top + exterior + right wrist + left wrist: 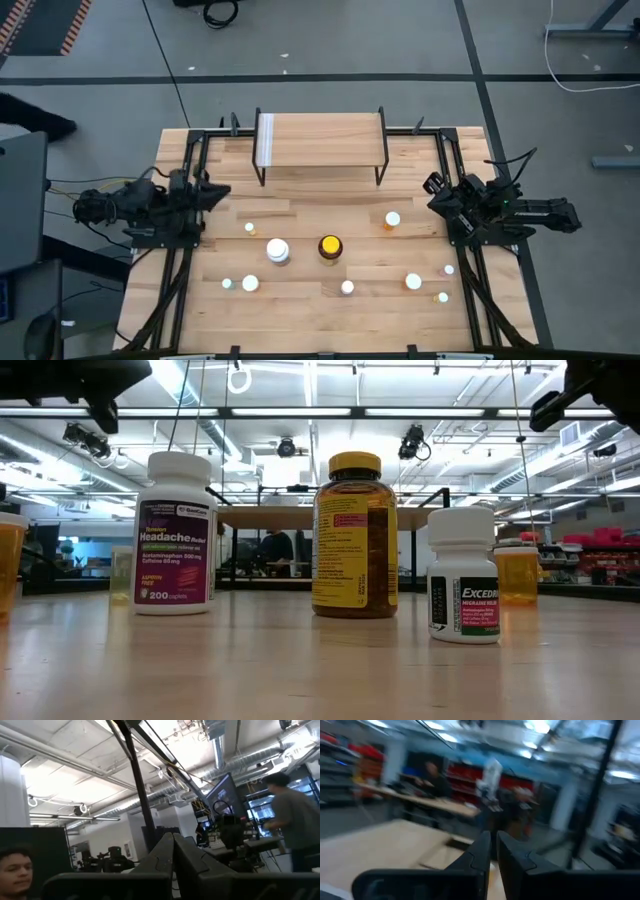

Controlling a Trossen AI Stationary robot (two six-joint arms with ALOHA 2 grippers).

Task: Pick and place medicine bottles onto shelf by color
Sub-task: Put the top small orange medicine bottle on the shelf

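Note:
The medicine bottles stand upright on their bases on the wooden table, in front of the shelf (320, 140), which holds nothing. The larger white bottle (278, 250) (178, 535) and the dark amber, yellow-capped one (330, 246) (354, 538) are in the middle. Small ones stand around them, such as an orange one (392, 220) and a white one (463, 575). My left gripper (218, 191) is at the table's left edge, shut and empty, raised above the table. My right gripper (436, 196) is at the right edge, shut and empty, also raised.
Small bottles stand near the front left (250, 283), the front middle (347, 287) and the front right (413, 282). Black frame rails (190, 160) run along both sides of the table. People show in the room beyond the table.

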